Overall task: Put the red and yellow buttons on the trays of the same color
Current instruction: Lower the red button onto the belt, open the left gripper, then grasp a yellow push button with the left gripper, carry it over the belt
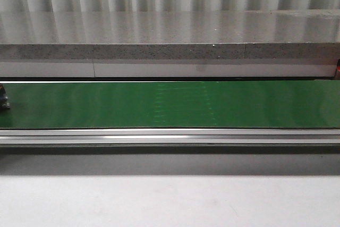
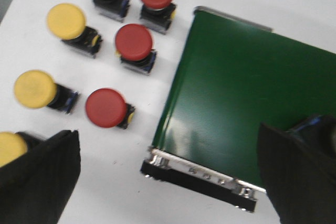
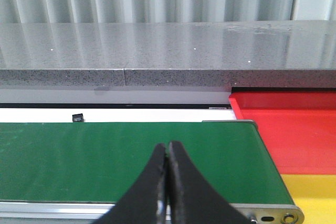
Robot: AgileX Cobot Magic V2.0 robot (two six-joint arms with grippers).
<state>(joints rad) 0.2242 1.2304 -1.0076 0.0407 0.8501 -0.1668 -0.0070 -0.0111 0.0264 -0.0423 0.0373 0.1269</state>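
Seven buttons are sitting on the white table (image 2: 131, 192) beside the green belt (image 2: 236, 98), four yellow and three red; the left gripper (image 2: 168, 177) is hovering above them with fingers spread wide, holding nothing; the nearest red button (image 2: 106, 108) is looking rigid, light and smooth-capped, so gripping its dark base seems safest; the right gripper (image 3: 167, 182) is pinched closed on nothing, near the red tray (image 3: 294, 124) and yellow tray (image 3: 315, 195).

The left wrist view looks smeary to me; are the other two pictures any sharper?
Left wrist view: the yellow buttons and red buttons are smeared by blur. Front view: soft, with pale glare on the green belt. Right wrist view: sharpest, the red tray crisp.
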